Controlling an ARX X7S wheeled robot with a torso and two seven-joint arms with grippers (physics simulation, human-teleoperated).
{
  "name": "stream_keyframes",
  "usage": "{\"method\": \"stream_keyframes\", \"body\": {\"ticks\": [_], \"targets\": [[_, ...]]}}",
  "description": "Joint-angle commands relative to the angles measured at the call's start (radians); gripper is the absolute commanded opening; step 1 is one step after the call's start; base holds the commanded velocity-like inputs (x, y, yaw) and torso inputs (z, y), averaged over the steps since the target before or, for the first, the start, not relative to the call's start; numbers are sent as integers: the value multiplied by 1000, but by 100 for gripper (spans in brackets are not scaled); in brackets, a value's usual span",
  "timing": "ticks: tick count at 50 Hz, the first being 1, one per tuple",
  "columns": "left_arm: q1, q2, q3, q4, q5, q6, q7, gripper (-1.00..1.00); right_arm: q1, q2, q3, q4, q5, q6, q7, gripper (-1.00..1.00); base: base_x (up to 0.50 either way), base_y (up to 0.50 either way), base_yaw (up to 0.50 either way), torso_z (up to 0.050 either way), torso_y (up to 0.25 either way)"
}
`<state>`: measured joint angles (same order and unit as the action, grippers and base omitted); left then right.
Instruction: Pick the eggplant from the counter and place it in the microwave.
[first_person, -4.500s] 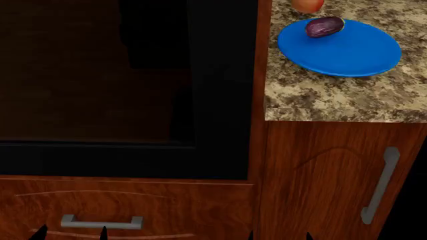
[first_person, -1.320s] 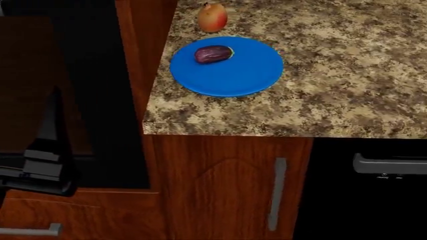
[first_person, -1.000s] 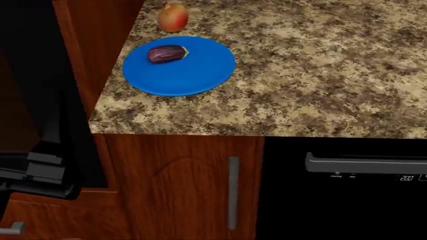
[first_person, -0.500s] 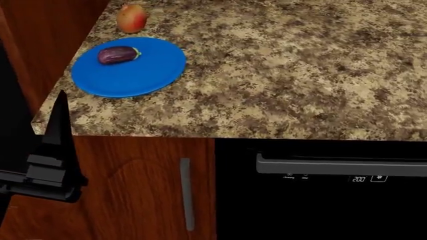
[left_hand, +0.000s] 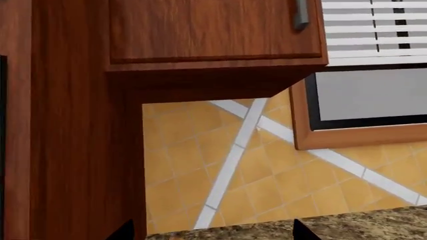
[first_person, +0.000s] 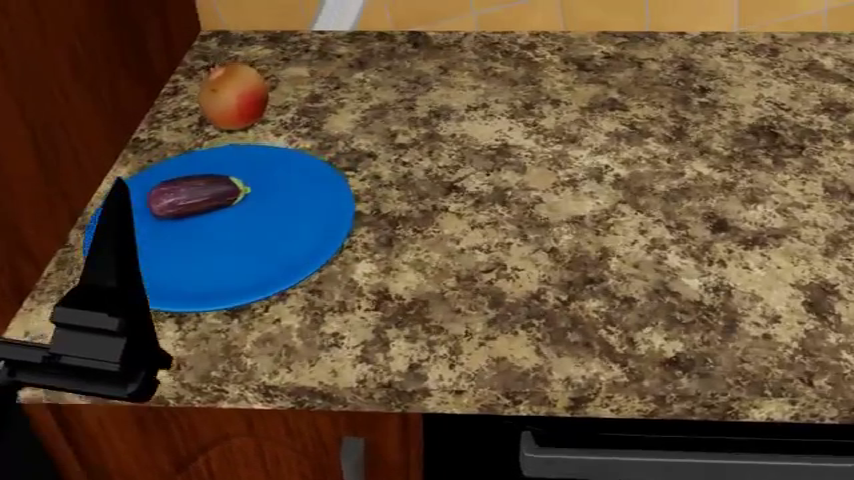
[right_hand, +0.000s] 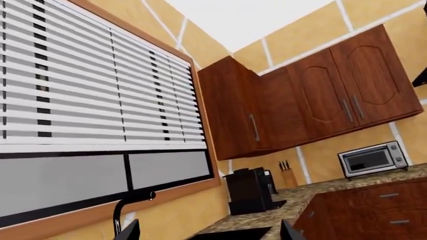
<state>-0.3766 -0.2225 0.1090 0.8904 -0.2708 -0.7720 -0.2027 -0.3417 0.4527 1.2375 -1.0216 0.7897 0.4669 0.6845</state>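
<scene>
The eggplant (first_person: 196, 195), dark purple with a green stem cap, lies on a round blue plate (first_person: 267, 255) at the left end of the speckled counter (first_person: 574, 220). One black finger (first_person: 114, 255) of my left gripper rises at the counter's front left corner, just in front of the plate and a short way from the eggplant. In the left wrist view the left gripper (left_hand: 212, 232) is open and empty, facing the tiled wall above the counter's back edge. My right gripper (right_hand: 208, 232) is open, empty, and pointed at a window far from the eggplant. The microwave is in view only from the right wrist.
A red-yellow fruit (first_person: 234, 95) stands behind the plate. A tall wooden cabinet side (first_person: 80, 90) borders the counter on the left. A black appliance with a handle (first_person: 667, 462) sits under the front edge. An upper cabinet (left_hand: 213, 30) hangs over the back wall.
The head view has swung right and up over the counter, so plate and eggplant now sit lower left. The left gripper's finger rose into view. The eggplant stays on the plate.
</scene>
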Motion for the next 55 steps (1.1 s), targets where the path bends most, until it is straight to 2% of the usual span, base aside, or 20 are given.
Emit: {"method": "stream_keyframes", "body": {"ticks": [1, 38, 46, 51, 53, 55], "targets": [[-1, -6, -2, 4, -9, -2, -7, 100, -14, 17, -9, -3, 8, -4, 21, 100, 500, 0, 0, 0, 0], [-1, -21, 6, 13, -33, 3, -30, 100, -54, 27, -38, 7, 9, -53, 50, 100, 497, 0, 0, 0, 1], [-6, -33, 13, 23, -43, -22, -32, 100, -59, 25, -40, 8, 10, -67, 50, 100, 0, 0, 0, 0, 1], [-69, -73, -17, 70, -122, -204, -20, 100, -54, 17, -66, 15, -10, -79, 45, 100, 0, 0, 0, 0, 0], [-148, -90, -52, 94, -192, -365, -8, 100, -55, 20, -69, 13, -11, -78, 47, 100, 0, 0, 0, 0, 0], [-248, -66, -145, 111, -306, -569, 17, 100, -54, 16, -81, 16, -19, -84, 43, 100, 0, 0, 0, 0, 0]]}}
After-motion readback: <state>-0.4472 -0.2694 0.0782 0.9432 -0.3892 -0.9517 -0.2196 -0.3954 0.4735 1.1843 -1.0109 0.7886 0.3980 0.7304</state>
